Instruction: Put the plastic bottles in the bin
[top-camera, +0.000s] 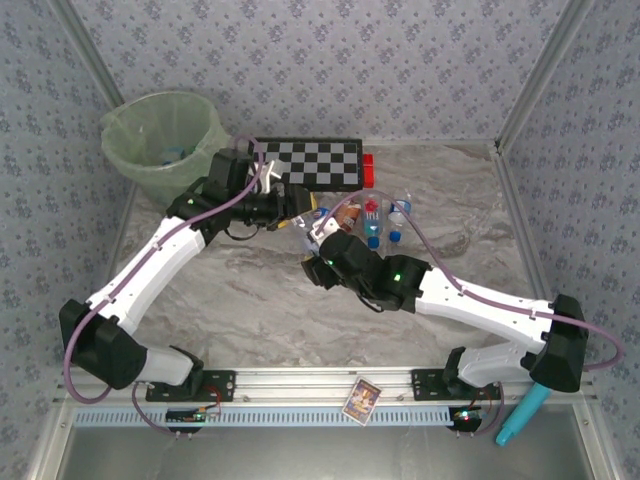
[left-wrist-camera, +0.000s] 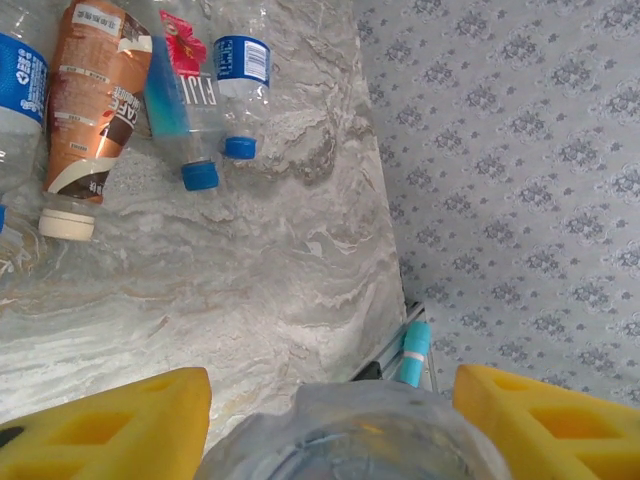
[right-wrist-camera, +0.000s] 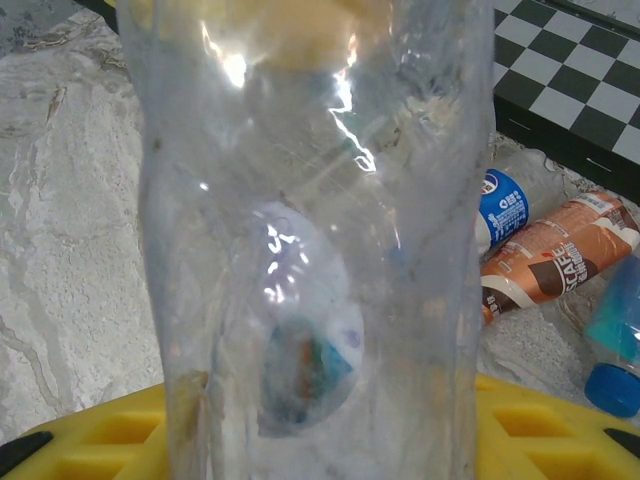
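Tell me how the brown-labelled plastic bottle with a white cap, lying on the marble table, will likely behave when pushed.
The brown-labelled plastic bottle lies on its round side on the smooth marble table, so it would probably roll. A turquoise plastic bottle lies close beside it, so that may shift too. Its glossy label looks slippery to grip.

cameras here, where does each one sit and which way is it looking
top external: high behind the robot, looking down on the table, bin and checkerboard; left arm and right arm show
left wrist: on the left arm, looking across the table past the left claw at blue-capped bottles
right wrist: on the right arm, close on the clear bottle in the right claw
shared: both wrist views show the brown bottle
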